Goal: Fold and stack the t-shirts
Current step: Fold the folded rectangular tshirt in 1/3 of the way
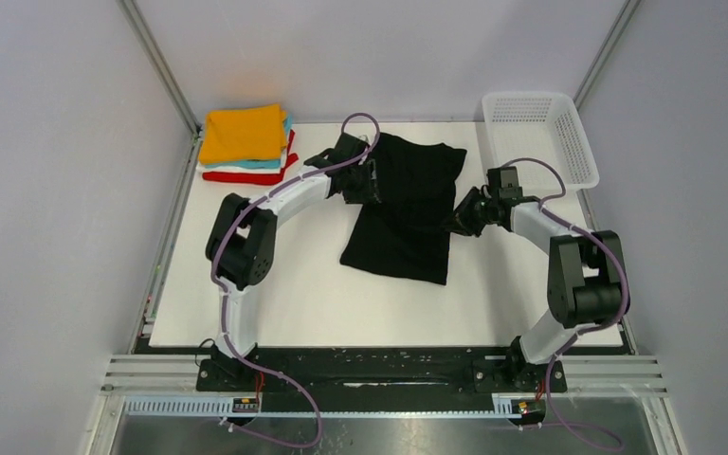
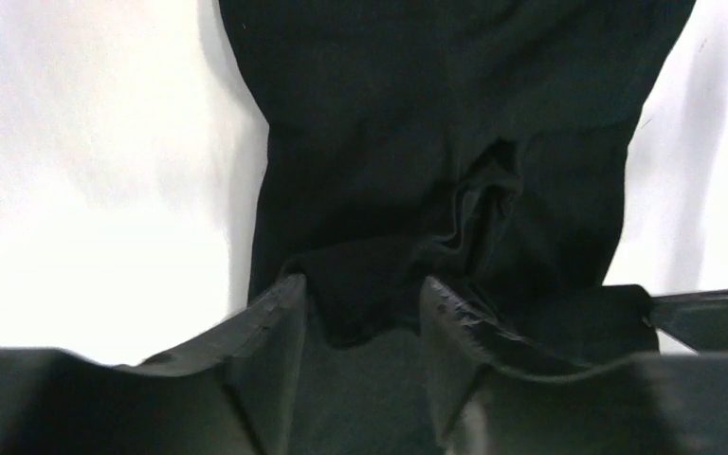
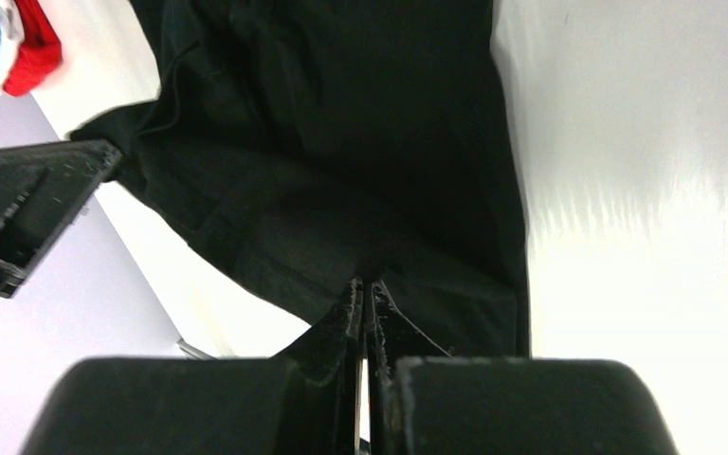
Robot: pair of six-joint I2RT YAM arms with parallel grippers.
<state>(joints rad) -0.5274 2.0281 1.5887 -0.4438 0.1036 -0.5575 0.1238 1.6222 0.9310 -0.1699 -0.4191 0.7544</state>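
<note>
A stack of folded t-shirts (image 1: 244, 147) sits at the far left corner of the desk (image 1: 294, 303). Orange is on top, then teal, white and red at the bottom. The stack hangs a bit over the far edge.

Just right of it, the left gripper (image 1: 360, 178) is at the left edge of the black t-shirt (image 1: 408, 213). In the left wrist view its fingers (image 2: 275, 313) are a little apart. A thick lump of black cloth lies below them, not pinched.

The black t-shirt lies in the middle of the desk, nearer the far edge. Its near edge slants a little.

The right gripper (image 1: 460, 220) is at the shirt's right edge. Its fingers (image 3: 341, 318) are pressed almost flat together above the black cloth, holding nothing.

A white basket (image 1: 537, 137) sits at the far right corner, apart from the shirt.

There is bare desk all along the near edge. There is more along the left edge, below the stack. A smaller bare strip lies between the shirt and the right edge.
</note>
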